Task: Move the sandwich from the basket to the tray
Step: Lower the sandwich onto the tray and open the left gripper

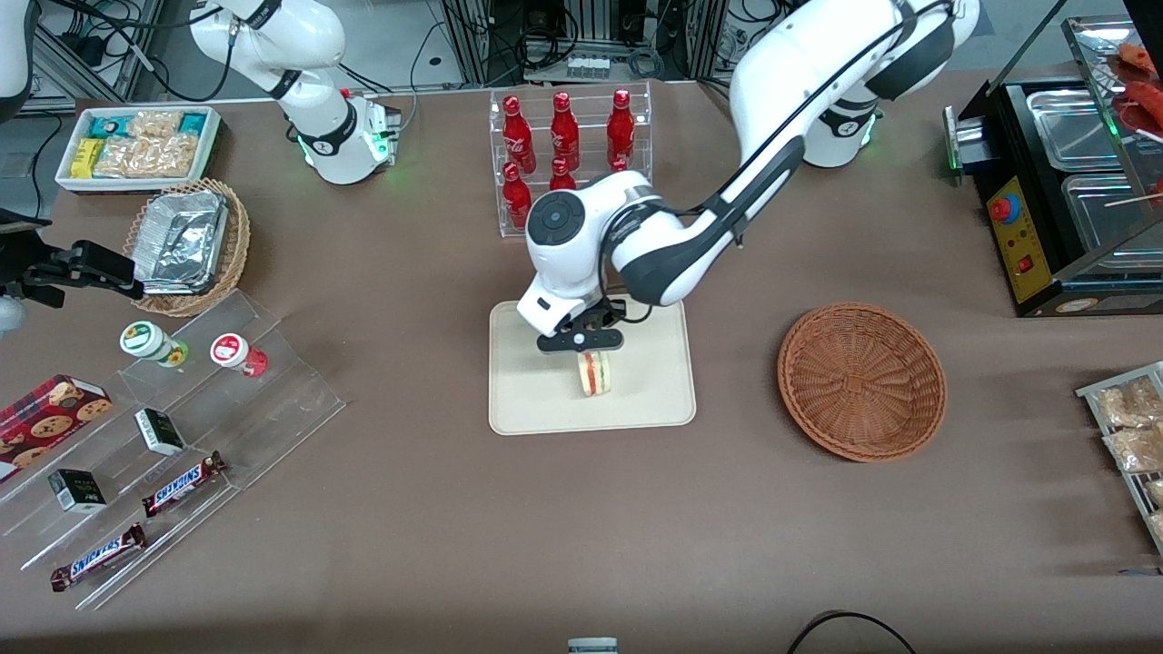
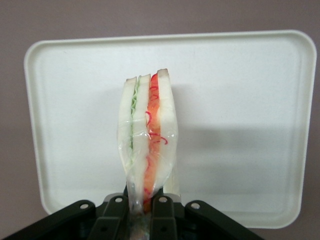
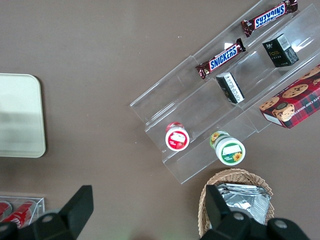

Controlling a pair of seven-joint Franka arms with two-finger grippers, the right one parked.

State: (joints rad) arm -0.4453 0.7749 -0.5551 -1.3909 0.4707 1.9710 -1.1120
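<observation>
Front view: the sandwich (image 1: 594, 373) is seen held over the tray (image 1: 536, 400), roughly mid-tray, cut edge w/ red and green layers facing the camera. The gripper (image 1: 586, 350) is positioned directly above it, arm reaching in from the working arm's end of the table. The basket (image 1: 861, 381) is left empty, well apart from the tray, toward the working arm's end. Step judged: transfer nearly done, set-down phase. Whether the sandwich base is touching the tray can't be told from here.

Left wrist view: the sandwich (image 2: 148, 140) is shown wrapped in clear film, pinched at one end between the fingers (image 2: 161, 206), jaws closed narrowly on it. The wedge is held approx upright, leaning slightly. The tray (image 2: 240, 100) fills the background, so placement over it is confirmed.

Right wrist view: only a tray corner (image 3: 20, 115) is caught; sandwich not shown.

Next move, as judged: a short lowering until contact, then jaws opened gently and lifted straight up. The upright wedge could tip on release.
</observation>
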